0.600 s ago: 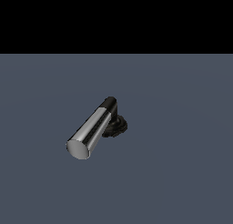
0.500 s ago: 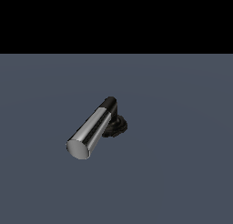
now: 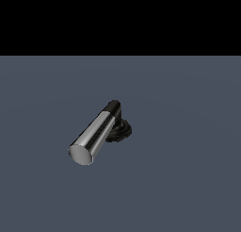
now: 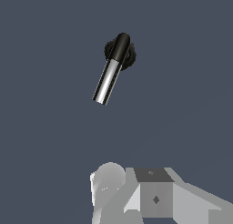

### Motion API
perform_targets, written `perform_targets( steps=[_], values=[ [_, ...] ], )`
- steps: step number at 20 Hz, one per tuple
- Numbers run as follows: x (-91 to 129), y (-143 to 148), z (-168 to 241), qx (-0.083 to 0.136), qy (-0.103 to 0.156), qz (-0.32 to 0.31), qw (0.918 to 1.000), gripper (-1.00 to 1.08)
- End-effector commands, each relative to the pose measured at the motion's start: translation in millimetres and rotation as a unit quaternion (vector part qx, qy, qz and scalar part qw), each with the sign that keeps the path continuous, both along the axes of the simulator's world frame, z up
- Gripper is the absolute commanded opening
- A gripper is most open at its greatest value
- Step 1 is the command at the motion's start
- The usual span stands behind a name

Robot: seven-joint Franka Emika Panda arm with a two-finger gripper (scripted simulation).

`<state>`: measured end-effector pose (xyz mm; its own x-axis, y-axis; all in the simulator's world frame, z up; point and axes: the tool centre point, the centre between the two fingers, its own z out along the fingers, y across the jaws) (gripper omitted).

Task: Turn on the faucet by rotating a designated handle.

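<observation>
The faucet stands alone on the dark grey floor. Its handle [image 3: 94, 133] is a thick chrome cylinder with a flat grey end face toward the exterior view's lower left and a black cap at its upper end. It sits on a lumpy black base [image 3: 120, 130]. The wrist view shows the handle [image 4: 108, 80] and the base [image 4: 130, 54] from above. My gripper [image 4: 152, 193] shows only in the wrist view, as pale grey parts at the picture's edge, well apart from the faucet. Whether its jaws are open or shut does not show. The gripper is out of the exterior view.
The flat dark grey floor [image 3: 188, 179] lies all around the faucet. A black background [image 3: 120, 19] fills the top of the exterior view.
</observation>
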<state>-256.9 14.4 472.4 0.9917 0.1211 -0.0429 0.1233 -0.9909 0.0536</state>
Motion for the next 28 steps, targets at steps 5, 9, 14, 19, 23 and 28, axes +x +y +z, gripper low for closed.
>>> perform_targets(
  steps=[5, 9, 14, 19, 23, 28],
  values=[
    [4, 1, -3, -0.001, 0.0, -0.001, 1.0, -1.0],
    [12, 4, -13, -0.004, -0.001, -0.006, 1.0, -1.0],
    [28, 9, -32, -0.009, -0.004, -0.015, 0.9998, -1.0],
    [49, 17, -61, -0.015, -0.007, -0.028, 0.9995, -1.0],
    [66, 26, -92, -0.019, -0.01, -0.04, 0.999, -1.0],
    [83, 37, -132, -0.022, -0.014, -0.055, 0.9982, -1.0]
  ],
)
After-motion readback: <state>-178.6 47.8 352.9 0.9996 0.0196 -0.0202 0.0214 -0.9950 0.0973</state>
